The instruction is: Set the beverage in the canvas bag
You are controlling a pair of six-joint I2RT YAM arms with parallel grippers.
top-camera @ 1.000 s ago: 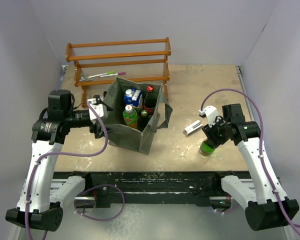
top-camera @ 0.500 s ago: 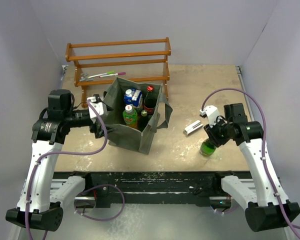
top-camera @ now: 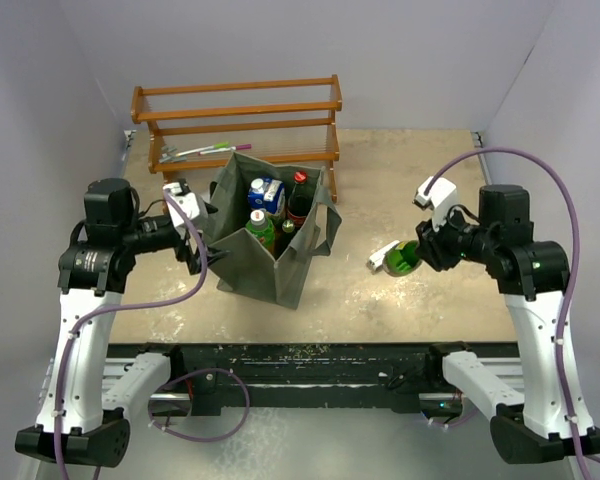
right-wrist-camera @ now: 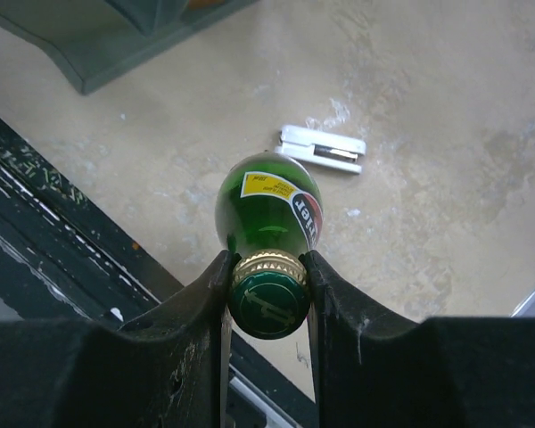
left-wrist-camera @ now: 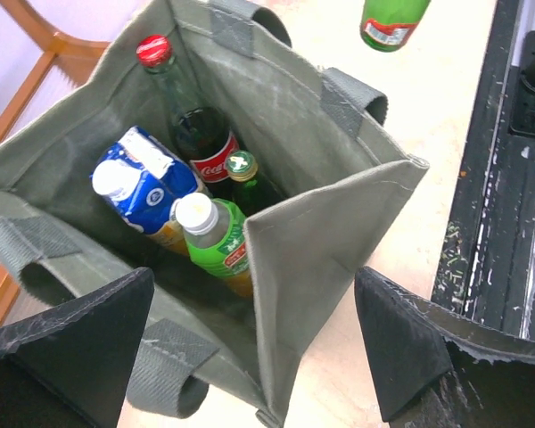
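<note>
Top view: the canvas bag (top-camera: 280, 262) stands open, left of centre on the table (top-camera: 420, 190), in front of a wooden rack (top-camera: 237, 118). The left tool (top-camera: 200, 238) sits at the bag's left side. The right tool (top-camera: 417, 255) holds a green bottle (top-camera: 404, 262) well to the right of the bag, near a small white object (top-camera: 381, 257).

Left wrist view: jaws spread wide above the open bag, grasping nothing. Inside stand a cola bottle (left-wrist-camera: 196, 134), a blue carton (left-wrist-camera: 143, 183) and a green-labelled bottle (left-wrist-camera: 218, 245).

Right wrist view: fingers clenched on the green bottle's neck, just under the cap.
</note>
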